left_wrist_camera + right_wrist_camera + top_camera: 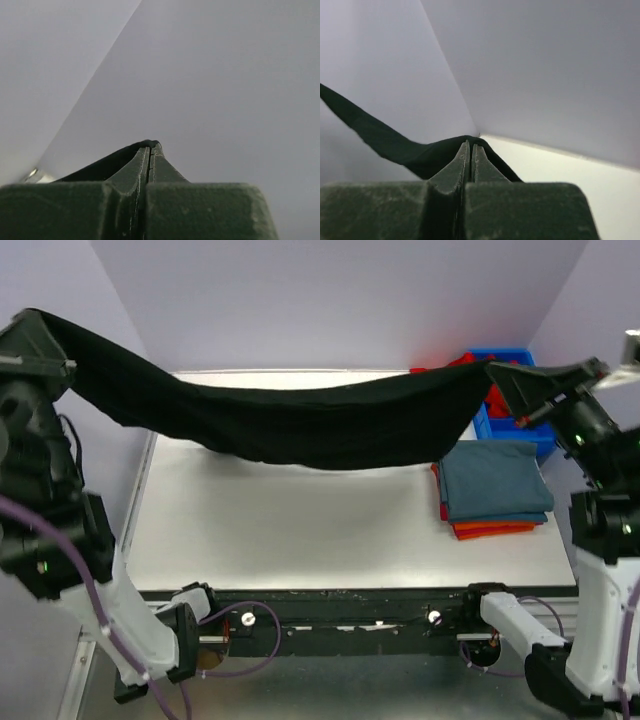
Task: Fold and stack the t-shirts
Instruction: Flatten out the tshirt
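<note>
The black t-shirt (300, 420) hangs stretched in the air between both grippers, sagging over the back of the table. My left gripper (45, 330) is shut on its left end, raised high at far left; the cloth (107, 165) shows beside the closed fingers (150, 150). My right gripper (500, 375) is shut on its right end, raised at the right; the black cloth (395, 145) drapes from its fingertips (471, 145). A folded stack sits at the table's right: a slate-blue tee (495, 480) on top, orange (490, 530) under it, with a red edge showing.
A blue plastic bin (515, 400) with red cloth in it stands at the back right, behind the right gripper. The white table (300, 530) is walled by grey panels at the back and sides. A dark rail runs along the near edge.
</note>
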Controlling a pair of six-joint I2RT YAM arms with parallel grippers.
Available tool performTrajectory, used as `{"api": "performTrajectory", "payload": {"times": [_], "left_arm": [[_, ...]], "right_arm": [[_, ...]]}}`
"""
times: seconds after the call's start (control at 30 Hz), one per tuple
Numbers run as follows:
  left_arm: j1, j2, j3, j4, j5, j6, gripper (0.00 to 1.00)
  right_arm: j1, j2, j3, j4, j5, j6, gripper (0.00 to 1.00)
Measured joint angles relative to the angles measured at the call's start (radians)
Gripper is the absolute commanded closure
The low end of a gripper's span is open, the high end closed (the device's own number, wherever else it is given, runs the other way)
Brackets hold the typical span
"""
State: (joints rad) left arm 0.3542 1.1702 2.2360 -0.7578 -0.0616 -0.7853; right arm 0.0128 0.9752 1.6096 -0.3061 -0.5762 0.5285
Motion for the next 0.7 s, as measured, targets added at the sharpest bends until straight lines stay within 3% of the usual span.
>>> {"api": "performTrajectory", "payload": {"times": [0.17, 0.33, 0.47, 0.7], "left_arm": [[0.000, -0.057, 0.169, 0.076, -0.028, 0.002, 1.00], [0.000, -0.051, 0.124, 0.177, -0.027, -0.042, 1.00], [0.000, 0.046, -0.003, 0.238, 0.020, -0.081, 1.00], [-0.004, 0.455, -0.136, 0.292, 0.150, -0.142, 1.00]], "right_arm": [[0.000, -0.123, 0.055, 0.008, 0.098, -0.042, 0.99], [0.000, -0.037, 0.167, -0.021, 0.179, -0.067, 0.99], [0.000, 0.174, 0.217, -0.045, 0.193, -0.061, 0.99], [-0.001, 0.733, 0.402, -0.143, 0.059, 0.026, 0.99]]}}
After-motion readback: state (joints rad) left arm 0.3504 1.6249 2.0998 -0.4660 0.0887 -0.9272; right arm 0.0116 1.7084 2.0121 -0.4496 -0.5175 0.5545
